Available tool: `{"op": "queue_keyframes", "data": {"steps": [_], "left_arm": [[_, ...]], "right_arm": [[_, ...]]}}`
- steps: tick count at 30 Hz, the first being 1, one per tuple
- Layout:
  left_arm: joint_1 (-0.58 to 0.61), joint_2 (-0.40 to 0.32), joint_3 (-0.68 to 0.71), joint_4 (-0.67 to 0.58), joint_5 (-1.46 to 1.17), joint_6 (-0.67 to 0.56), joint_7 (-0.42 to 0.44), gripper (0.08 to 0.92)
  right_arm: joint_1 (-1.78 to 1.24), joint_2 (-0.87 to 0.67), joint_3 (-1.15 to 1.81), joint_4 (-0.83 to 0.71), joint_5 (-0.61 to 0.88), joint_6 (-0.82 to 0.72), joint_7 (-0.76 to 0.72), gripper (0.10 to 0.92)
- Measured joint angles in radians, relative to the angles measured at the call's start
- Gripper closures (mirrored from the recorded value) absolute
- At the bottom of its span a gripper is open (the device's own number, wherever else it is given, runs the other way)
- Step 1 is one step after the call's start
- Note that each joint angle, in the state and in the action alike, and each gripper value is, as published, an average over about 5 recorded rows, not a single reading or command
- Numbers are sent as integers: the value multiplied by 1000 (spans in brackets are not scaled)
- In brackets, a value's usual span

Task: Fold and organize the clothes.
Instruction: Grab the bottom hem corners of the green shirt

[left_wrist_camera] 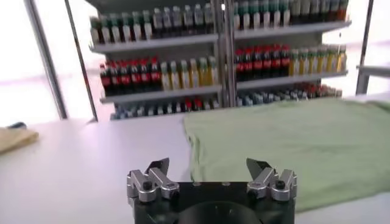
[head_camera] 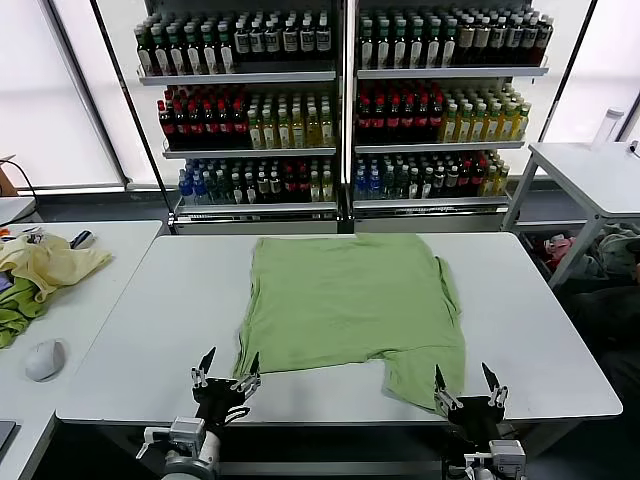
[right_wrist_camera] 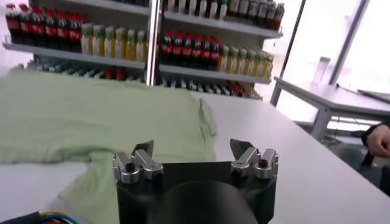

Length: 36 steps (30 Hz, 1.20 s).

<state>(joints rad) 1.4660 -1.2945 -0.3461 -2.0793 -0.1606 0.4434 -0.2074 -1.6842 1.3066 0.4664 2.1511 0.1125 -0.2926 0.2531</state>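
Observation:
The light green shirt [head_camera: 350,300] lies spread flat on the white table [head_camera: 150,350], back side up, with no buttons or print showing. One part of it reaches toward the front edge at the right. My left gripper [head_camera: 227,365] is open and empty at the table's front edge, just in front of the shirt's near left corner. My right gripper [head_camera: 468,383] is open and empty at the front edge, beside the shirt's near right part. The shirt also shows in the left wrist view [left_wrist_camera: 292,146] beyond that gripper [left_wrist_camera: 209,164], and in the right wrist view [right_wrist_camera: 91,115] beyond that gripper [right_wrist_camera: 192,149].
A side table at the left holds a pale yellow garment [head_camera: 50,262], a darker green cloth [head_camera: 15,310] and a computer mouse [head_camera: 44,358]. Shelves of bottles [head_camera: 340,100] stand behind. Another white table [head_camera: 590,175] stands at the right.

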Motion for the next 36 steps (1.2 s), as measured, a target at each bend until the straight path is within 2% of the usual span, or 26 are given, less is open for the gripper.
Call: {"op": "queue_keyframes", "data": {"steps": [8,13,23,31,36], "left_arm": [[-47,7,14,56,-25,49,-17,184],[-55,13,26,68,-43,60,-17,289],[-66,25,31,83,-86,81,-6,575],[-72,37,23,83,-135,86,-1,809],[-66,43,14,73,-162,74,3,903]], "right_arm": [[-2,15,-20,-33,12,-16,11,203],[-5,18,-30,-44,30,-20,17,234],[-5,21,-45,-49,77,-28,6,514],[-2,13,-37,-44,97,-17,-13,688],[4,2,-23,-31,107,-4,-29,798]]}}
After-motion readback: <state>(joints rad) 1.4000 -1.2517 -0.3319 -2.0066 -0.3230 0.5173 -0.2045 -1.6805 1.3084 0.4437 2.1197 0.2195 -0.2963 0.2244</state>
